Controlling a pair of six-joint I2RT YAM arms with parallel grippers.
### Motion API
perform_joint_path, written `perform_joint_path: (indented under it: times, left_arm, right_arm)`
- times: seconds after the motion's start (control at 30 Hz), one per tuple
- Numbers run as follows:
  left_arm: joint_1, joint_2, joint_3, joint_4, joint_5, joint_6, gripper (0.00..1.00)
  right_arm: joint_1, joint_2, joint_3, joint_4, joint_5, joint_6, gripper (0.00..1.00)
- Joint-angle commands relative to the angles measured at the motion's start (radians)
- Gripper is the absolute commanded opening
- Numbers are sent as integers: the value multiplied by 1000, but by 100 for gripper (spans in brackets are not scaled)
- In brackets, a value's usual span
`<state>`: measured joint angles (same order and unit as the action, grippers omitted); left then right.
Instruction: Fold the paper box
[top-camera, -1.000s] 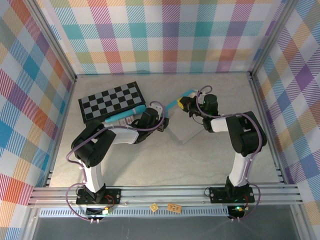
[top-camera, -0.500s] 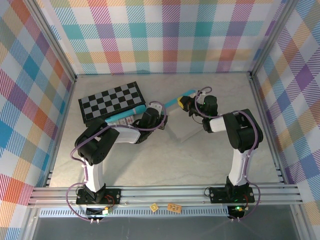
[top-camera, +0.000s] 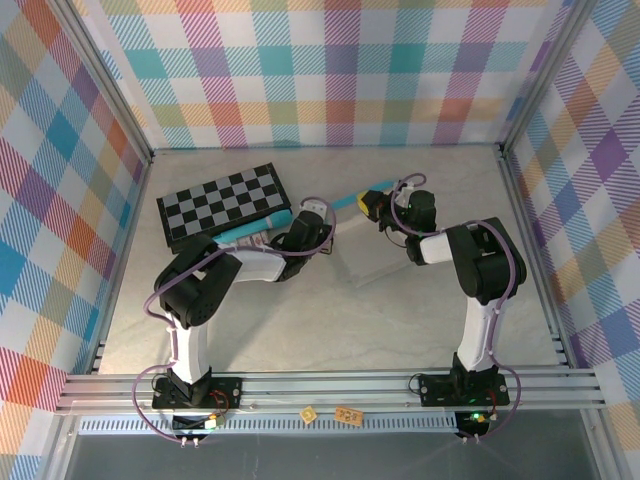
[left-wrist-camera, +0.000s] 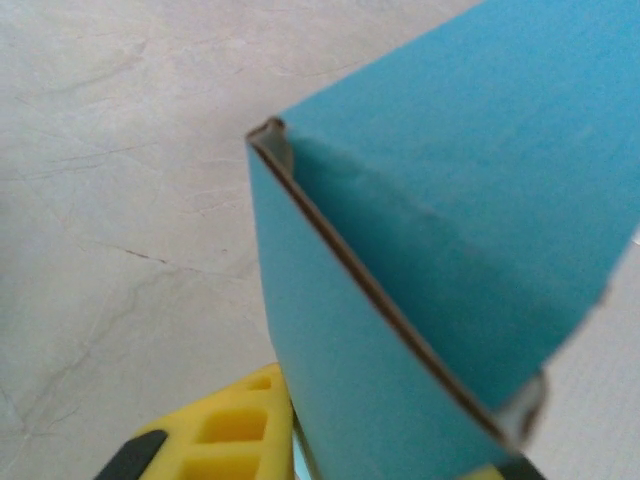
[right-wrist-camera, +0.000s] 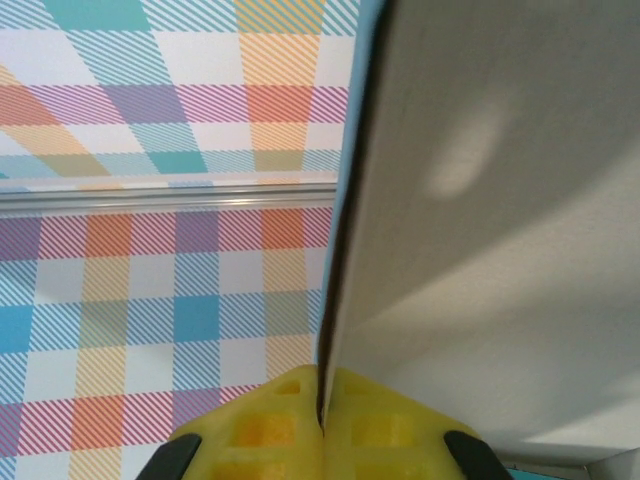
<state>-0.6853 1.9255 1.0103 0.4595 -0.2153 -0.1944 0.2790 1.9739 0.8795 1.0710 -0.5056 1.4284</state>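
Note:
The paper box (top-camera: 352, 255) lies mid-table between the two arms, its whitish inner face up and a turquoise edge raised at the back. My left gripper (top-camera: 322, 222) meets it from the left. In the left wrist view a folded turquoise wall of the paper box (left-wrist-camera: 440, 230) comes to a corner, and the left gripper (left-wrist-camera: 380, 445) is shut on this wall, yellow fingers (left-wrist-camera: 215, 440) on both sides. My right gripper (top-camera: 368, 205) holds the back edge. In the right wrist view the right gripper (right-wrist-camera: 323, 402) is shut on the thin edge of the paper box (right-wrist-camera: 500, 200).
A black-and-white checkered board (top-camera: 225, 200) lies at the back left, with a teal strip (top-camera: 245, 230) and a small patterned card along its near side. Plaid walls and metal rails enclose the table on three sides.
The left jaws have closed onto the turquoise wall, and the left gripper has shifted slightly back. The right gripper has kept its grip and place.

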Motion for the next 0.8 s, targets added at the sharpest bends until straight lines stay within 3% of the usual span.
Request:
perform_joint_path:
  times: [0.0, 0.23, 0.4, 0.67, 0.77]
  left_arm:
    - [-19, 24, 69, -6, -29, -22, 12]
    - [-58, 54, 162, -174, -191, -70, 0]
    - [-69, 71, 223, -326, -284, -132, 0]
    - [-69, 47, 223, -372, -297, -151, 0]
    - [-68, 39, 195, -308, -273, -122, 0]
  right_arm:
    - [24, 11, -15, -79, -95, -11, 0]
    - [41, -38, -15, -135, -43, -4, 0]
    - [53, -84, -12, -205, 9, -3, 0]
    - [61, -139, -12, -296, 52, -11, 0]
    - [62, -141, -15, -303, 60, 5, 0]
